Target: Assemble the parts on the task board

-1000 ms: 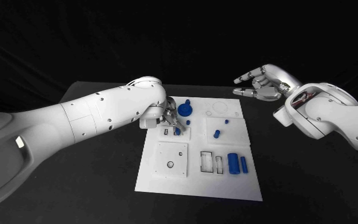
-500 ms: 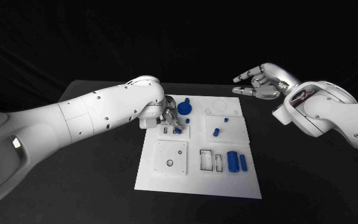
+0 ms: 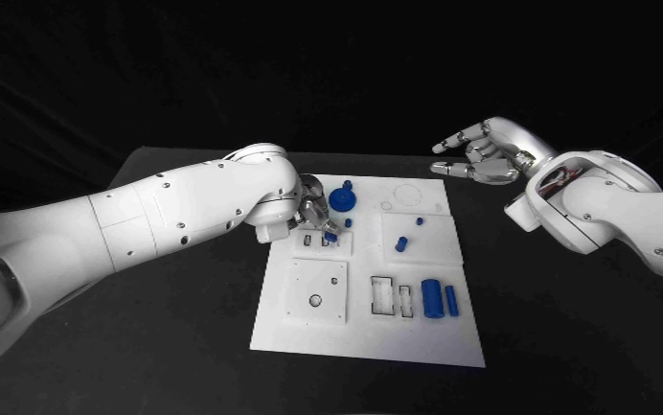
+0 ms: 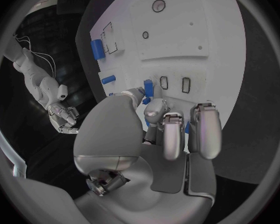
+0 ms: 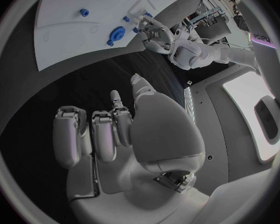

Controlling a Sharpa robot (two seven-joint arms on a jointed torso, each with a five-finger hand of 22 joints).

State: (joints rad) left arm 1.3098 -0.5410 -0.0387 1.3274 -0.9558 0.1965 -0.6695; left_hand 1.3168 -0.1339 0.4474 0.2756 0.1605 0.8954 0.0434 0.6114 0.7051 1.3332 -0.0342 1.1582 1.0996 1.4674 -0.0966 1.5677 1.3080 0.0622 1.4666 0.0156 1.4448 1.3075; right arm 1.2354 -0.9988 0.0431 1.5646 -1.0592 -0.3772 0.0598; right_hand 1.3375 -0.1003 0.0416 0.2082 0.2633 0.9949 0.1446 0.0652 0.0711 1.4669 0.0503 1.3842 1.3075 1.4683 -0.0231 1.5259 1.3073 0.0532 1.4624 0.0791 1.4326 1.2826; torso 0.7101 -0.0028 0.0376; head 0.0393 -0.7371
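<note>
the left hand (image 3: 307, 216) is working over the upper left part of the white task board (image 3: 362, 348), which is lying in the middle of the black surface (image 3: 180, 338). its fingers (image 4: 171, 134) are curling downward around a small blue part (image 4: 149, 88), holding it just beside two small dark-outlined slots (image 4: 175, 83) in the board. the step in hand appears to be seating this piece in one of those slots; whether it is already touching the board cannot be told. the next move is likely calling for a careful lining-up of the piece with a slot and a straight press down, since the opening looks narrow and a tilted piece could jam.

the right hand (image 3: 484, 154) is hanging above the surface off the board's far right corner, well apart from the work, holding nothing, its fingers (image 5: 93, 134) loosely curled and slightly apart.

other blue parts are waiting on the board: a round gear-like piece (image 3: 341, 203) with a peg (image 3: 347, 186) just behind the left hand, two small pegs (image 3: 402, 244) near the middle, and two cylinders (image 3: 440, 301) lying side by side toward the near right. a square recessed plate (image 3: 319, 292) and two rectangular slots (image 3: 391, 299) are sitting near them.

the gear-like piece is crowding the left hand closely, so any sideways swing could be knocking it.
</note>
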